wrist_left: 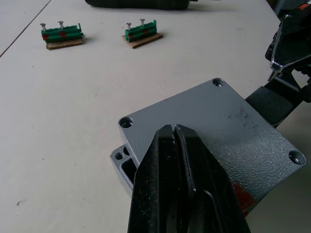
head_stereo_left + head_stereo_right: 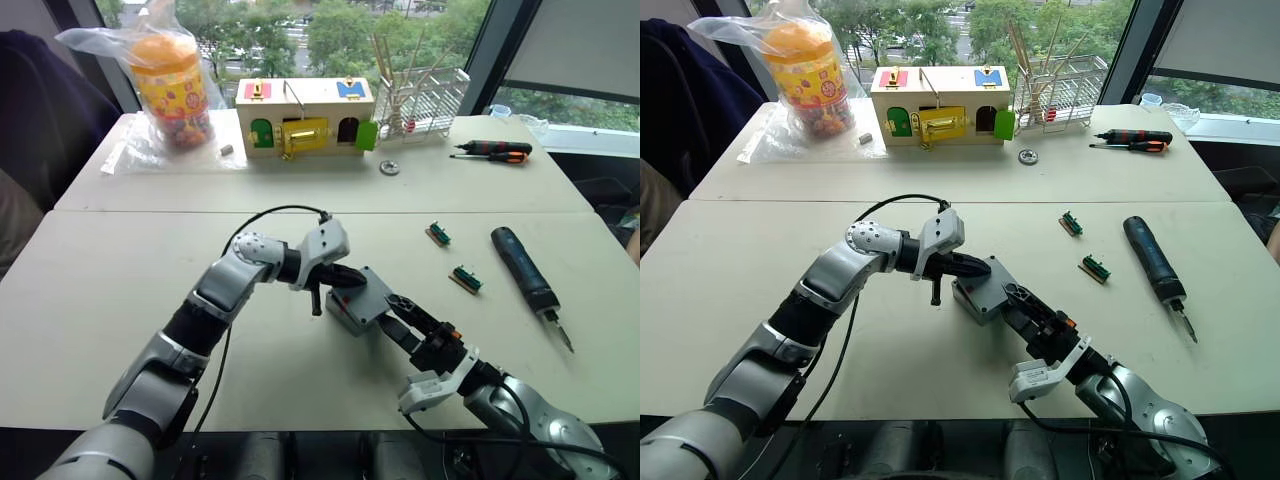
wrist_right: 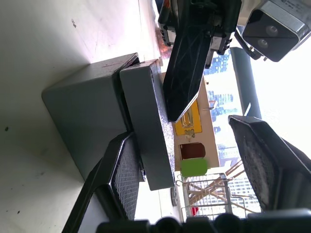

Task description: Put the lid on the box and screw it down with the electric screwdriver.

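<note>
Pale, off-white tables (image 2: 120, 300) stand pushed together before a window onto green trees. Near the middle of the nearer table sits the small grey plastic box (image 3: 82, 121), and the flat square grey lid (image 1: 209, 131) lies on top of it, skewed so that a corner of the box shows from under it. The left gripper (image 1: 174, 130), its two black fingers pressed together, rests its tips on the lid's top face. The right gripper (image 3: 194, 160) is spread wide, one finger against the box and lid edge, the other apart in the air. The thick dark blue-black electric screwdriver (image 2: 524, 270) lies loose on the table, well apart to the right, beyond two green connector strips (image 2: 466, 279).
</note>
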`<state>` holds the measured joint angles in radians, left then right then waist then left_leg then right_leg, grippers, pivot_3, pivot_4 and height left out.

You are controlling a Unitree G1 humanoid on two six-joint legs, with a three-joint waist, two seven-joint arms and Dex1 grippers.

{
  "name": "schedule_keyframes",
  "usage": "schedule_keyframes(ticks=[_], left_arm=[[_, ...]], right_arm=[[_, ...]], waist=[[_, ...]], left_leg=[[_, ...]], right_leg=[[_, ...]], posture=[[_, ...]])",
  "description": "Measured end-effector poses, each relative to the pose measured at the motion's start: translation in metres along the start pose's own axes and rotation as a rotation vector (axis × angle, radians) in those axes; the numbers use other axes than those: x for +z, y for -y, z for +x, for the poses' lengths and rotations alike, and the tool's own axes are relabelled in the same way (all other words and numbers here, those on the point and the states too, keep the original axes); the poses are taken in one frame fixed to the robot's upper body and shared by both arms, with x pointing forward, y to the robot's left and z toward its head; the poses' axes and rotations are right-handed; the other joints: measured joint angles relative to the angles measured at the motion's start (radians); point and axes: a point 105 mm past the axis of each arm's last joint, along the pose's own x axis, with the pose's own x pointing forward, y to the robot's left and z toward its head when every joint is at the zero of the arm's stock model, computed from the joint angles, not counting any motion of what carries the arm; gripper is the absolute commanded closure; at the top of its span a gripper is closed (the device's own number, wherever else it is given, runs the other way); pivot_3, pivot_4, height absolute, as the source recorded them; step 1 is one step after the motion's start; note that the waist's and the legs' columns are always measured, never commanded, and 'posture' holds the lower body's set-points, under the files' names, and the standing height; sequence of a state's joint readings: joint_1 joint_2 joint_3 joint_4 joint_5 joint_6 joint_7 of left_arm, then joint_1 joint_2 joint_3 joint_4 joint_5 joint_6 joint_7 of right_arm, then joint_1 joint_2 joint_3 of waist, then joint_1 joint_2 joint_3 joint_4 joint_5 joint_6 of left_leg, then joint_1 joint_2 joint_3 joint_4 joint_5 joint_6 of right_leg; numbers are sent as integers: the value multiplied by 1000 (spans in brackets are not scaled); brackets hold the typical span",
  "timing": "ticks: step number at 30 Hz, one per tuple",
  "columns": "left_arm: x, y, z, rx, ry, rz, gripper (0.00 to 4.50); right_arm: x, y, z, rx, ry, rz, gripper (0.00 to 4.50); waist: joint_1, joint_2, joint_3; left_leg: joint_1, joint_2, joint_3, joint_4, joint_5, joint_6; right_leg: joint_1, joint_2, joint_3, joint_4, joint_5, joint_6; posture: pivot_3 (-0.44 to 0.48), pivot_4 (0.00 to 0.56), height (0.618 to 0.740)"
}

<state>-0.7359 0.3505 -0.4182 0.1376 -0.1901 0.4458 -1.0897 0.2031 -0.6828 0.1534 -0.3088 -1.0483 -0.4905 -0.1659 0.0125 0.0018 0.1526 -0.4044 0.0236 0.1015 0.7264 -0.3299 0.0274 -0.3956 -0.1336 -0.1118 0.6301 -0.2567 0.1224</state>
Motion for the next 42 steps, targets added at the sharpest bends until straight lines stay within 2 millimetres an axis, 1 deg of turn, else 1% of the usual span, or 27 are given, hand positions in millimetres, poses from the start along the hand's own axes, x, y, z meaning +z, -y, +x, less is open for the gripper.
schedule_keyframes(ticks=[6,14,18,20,21,23,24,26,27,30,32,33,34,36,37,39,42], left_arm=[[-2,1,0,-7,-6,1,4500],[-4,2,-2,-2,-6,-3,4500],[-5,1,-3,11,-2,-6,4500],[-5,1,-4,17,3,-10,4500],[-4,1,-5,21,7,-11,4500],[-3,0,-5,23,10,-16,4500],[-3,0,-5,23,13,-17,4500],[-3,0,-5,27,14,-21,4500],[-4,0,-5,29,14,-22,4500],[-4,-1,-6,33,13,-29,4500],[-4,-1,-7,37,13,-33,4500],[-4,-1,-7,37,13,-33,4500],[-4,-1,-7,37,13,-33,4500],[-4,-1,-7,38,14,-33,4500],[-4,-1,-7,39,14,-34,4500],[-4,-1,-7,41,13,-35,4500],[-4,1,-7,45,15,-38,4500]], right_arm=[[2,-7,-7,41,7,9,1516],[-1,-1,-5,25,13,-6,1516],[-7,0,-12,32,-9,6,1516],[-9,-1,-17,43,-23,14,1982],[-11,-1,-20,44,-34,27,2105],[-15,0,-26,45,-63,48,2922],[-18,1,-29,42,-78,69,3475],[-20,2,-34,40,-103,143,4472],[-19,1,-37,43,-116,200,4472],[-24,-1,-44,44,-196,449,4472],[-35,-2,-45,15,-299,726,4472],[-37,-2,-44,3,-325,845,4472],[-38,-1,-41,-10,-338,1008,4472],[-33,3,-36,6,-315,1163,4472],[-28,6,-32,24,-291,1257,4472],[-16,10,-23,71,-238,1389,4472],[0,11,-15,158,-184,1493,4472]], waist=[[0,0,-1],[0,0,-1],[0,0,-1],[0,0,-1],[0,0,-1],[0,0,-1],[0,0,-1],[0,0,-1],[0,0,-1],[0,0,0],[0,0,0],[0,0,0],[0,0,0],[1,0,0],[1,0,0],[1,0,0],[2,0,0]], left_leg=[[0,0,0,-1,0,0],[2,0,-2,-2,0,0],[3,0,-2,-3,0,0],[3,0,-2,-4,0,0],[4,0,-1,-4,0,0],[5,0,-1,-5,0,0],[6,0,-1,-5,0,0],[10,0,-1,-6,0,0],[11,0,-1,-7,0,0],[12,0,-1,-8,0,0],[12,0,-2,-8,0,0],[12,0,-2,-8,0,0],[12,0,-2,-8,0,0],[12,0,-2,-8,-1,1],[12,0,-3,-8,-1,1],[12,0,-3,-9,-1,2],[12,0,-3,-8,-2,3]], right_leg=[[0,0,0,0,0,0],[0,0,1,0,-1,0],[0,0,1,0,-1,0],[1,0,1,0,-1,0],[1,0,1,0,-1,-1],[2,0,1,0,-2,-1],[3,0,1,0,-2,-1],[5,-1,2,-1,-3,-1],[6,-1,2,0,-3,-1],[7,-1,2,0,-4,-1],[7,-1,2,0,-4,-2],[7,-1,2,0,-4,-2],[7,-1,2,0,-4,-2],[7,-1,2,0,-4,-3],[6,-2,2,0,-4,-3],[6,-2,2,0,-4,-3],[6,-2,2,0,-4,-4]], posture=[[0,150,708],[0,150,708],[0,150,708],[0,150,708],[0,150,708],[0,150,708],[0,150,708],[0,150,708],[0,150,708],[0,150,708],[0,150,708],[0,150,708],[0,150,708],[0,150,708],[0,150,708],[0,150,708],[0,150,708]])
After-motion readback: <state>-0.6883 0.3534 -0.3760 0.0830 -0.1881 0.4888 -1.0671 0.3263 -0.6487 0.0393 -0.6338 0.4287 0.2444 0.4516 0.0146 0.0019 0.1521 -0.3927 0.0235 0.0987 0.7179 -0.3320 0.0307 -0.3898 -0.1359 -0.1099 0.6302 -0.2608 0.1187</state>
